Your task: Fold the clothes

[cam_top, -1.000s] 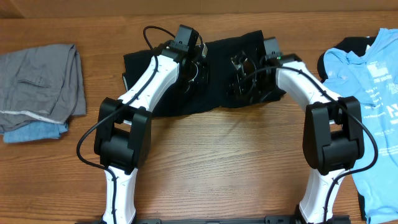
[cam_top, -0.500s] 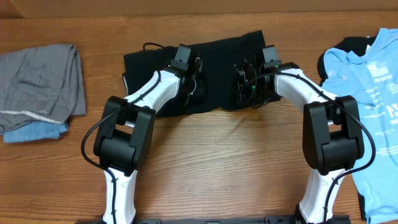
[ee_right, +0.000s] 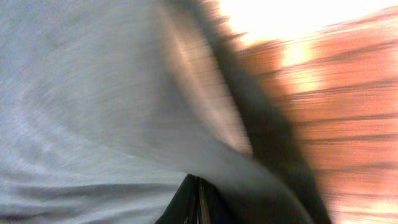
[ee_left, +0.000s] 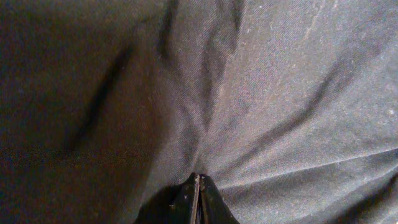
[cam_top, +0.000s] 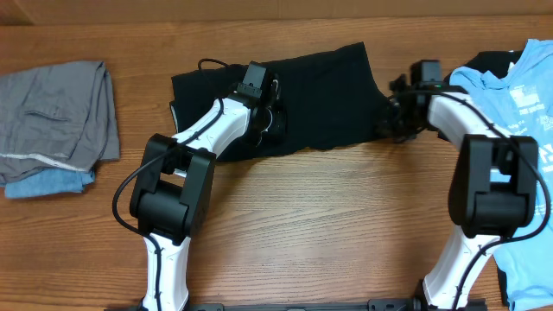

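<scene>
Lying well to the left of the black shorts (cam_top: 315, 95) is a pile of grey clothes (cam_top: 56, 104) with a blue piece (cam_top: 52, 183) beneath it. Near the shorts' middle, the left gripper (cam_top: 276, 121) is pinched tight, the cloth puckering at its tips. At the shorts' right edge, the right gripper (cam_top: 390, 121) is closed and sliding over the same fabric. Right of the shorts a light blue T-shirt (cam_top: 505, 104) lies on the wooden table (cam_top: 328, 225).

Both arms reach forward — left gripper (cam_top: 276, 125) and right gripper (cam_top: 389, 125) pinched closed.
</scene>
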`<state>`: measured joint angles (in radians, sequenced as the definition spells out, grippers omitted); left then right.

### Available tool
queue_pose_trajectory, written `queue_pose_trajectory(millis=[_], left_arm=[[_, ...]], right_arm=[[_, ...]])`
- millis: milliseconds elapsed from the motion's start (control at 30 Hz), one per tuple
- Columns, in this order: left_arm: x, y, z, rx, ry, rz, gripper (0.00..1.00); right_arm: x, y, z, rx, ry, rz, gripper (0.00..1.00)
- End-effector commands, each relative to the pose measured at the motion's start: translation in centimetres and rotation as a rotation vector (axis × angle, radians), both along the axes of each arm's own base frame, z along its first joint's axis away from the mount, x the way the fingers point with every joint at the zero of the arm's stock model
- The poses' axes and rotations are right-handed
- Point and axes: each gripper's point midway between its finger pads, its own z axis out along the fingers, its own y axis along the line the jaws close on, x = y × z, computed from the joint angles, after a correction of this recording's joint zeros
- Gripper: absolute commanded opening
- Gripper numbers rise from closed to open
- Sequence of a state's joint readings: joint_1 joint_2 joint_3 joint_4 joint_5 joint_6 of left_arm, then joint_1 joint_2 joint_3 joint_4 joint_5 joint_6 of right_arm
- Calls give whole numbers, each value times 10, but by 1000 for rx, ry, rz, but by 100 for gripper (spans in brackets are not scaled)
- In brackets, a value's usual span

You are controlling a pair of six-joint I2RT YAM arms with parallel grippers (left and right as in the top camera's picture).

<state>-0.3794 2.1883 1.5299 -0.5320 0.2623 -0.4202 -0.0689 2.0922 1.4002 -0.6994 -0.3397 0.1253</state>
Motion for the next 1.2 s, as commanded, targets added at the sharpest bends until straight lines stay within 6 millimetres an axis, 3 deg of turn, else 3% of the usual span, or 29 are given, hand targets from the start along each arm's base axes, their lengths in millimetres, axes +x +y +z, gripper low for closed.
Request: queue_pose_trajectory(millis=[0,100,167,267,333,367,433,500,633,667,700,767,867,1000,1067,1167], left_arm=[[-7,31,-25,127,30,58,4],[1,28,-16,116,5,60,4],[9,25,5,108,-16,61,4],[27,30,75,128,-109,90,4],[33,46,121,150,-169,143,4],[32,58,138,155,-180,187,5],[25,77,151,152,-154,247,9],[7,111,145,191,-52,310,12],[-22,172,104,263,172,409,24],[-26,183,95,267,208,430,25],[-31,198,80,259,265,464,33],[-34,206,70,222,307,483,36],[-36,209,57,126,363,444,47],[-45,212,51,108,407,407,89],[-46,211,51,107,405,380,100],[-50,209,50,113,417,366,100]], right_arm=[[-3,-42,-5,-47,29,-123,4],[-4,-49,-5,-45,31,-138,4],[-2,-48,-3,-42,24,-138,4],[7,-44,21,0,-28,-129,4],[8,-44,44,-4,-65,-129,4],[8,-44,56,-6,-87,-128,4],[8,-43,78,-13,-134,-119,4],[8,-43,97,-19,-177,-116,4],[15,-40,102,-21,-213,-107,14],[18,-37,104,-22,-229,-99,19],[24,-28,107,-23,-261,-74,30],[29,-12,110,-42,-306,16,35],[33,10,112,-81,-351,120,54],[34,14,107,-186,-347,124,56],[32,12,100,-219,-333,120,56],[31,11,85,-225,-300,121,56]])
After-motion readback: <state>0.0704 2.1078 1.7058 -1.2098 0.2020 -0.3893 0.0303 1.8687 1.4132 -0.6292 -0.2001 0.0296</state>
